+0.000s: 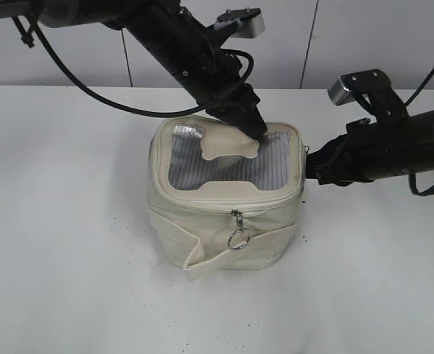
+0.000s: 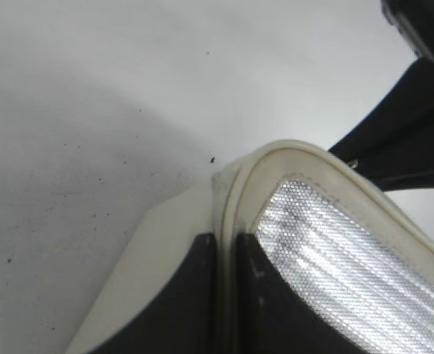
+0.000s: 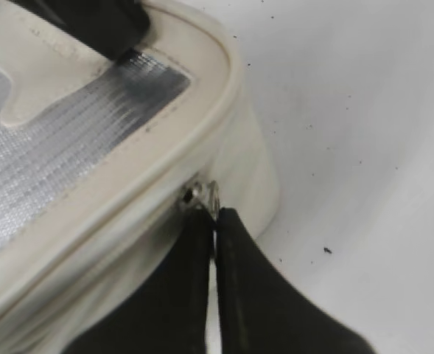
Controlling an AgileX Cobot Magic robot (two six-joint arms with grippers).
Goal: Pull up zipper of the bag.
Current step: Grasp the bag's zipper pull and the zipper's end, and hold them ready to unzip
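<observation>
- Left gripper [image 1: 252, 127]: fingers closed on the rear rim of the bag [image 1: 224, 228].
- Bag directly beneath it: judged light, soft-walled, liable to slide unless braced.
- Right gripper [image 3: 214, 215]: fingers pinched on a silver slider of the zipper [image 3: 199, 193] at their tips; best hold is that metal pull.
</observation>
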